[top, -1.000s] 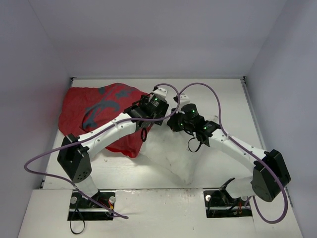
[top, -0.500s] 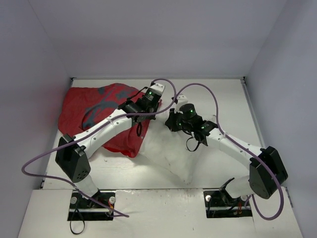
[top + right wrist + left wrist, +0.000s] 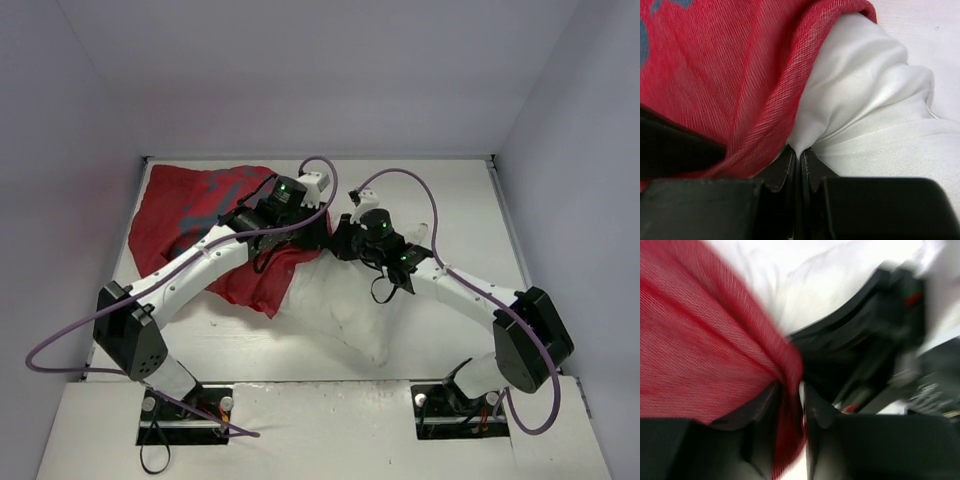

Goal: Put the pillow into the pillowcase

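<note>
Pillow [image 3: 340, 312] lay mid-table, running toward the near edge, with its far end tucked under the pillowcase [image 3: 185, 215] hem. The pillowcase was bunched toward the far-left corner of the table [image 3: 465, 200]. Left gripper [image 3: 792, 397] was pinched on the red hem, and the left arm stretched diagonally from the near-left base across the case. Right gripper [image 3: 800, 156] was closed tight on a fold of white pillow fabric beside that hem, its arm reaching in low from near-right. The wrists were almost touching at table centre.
</note>
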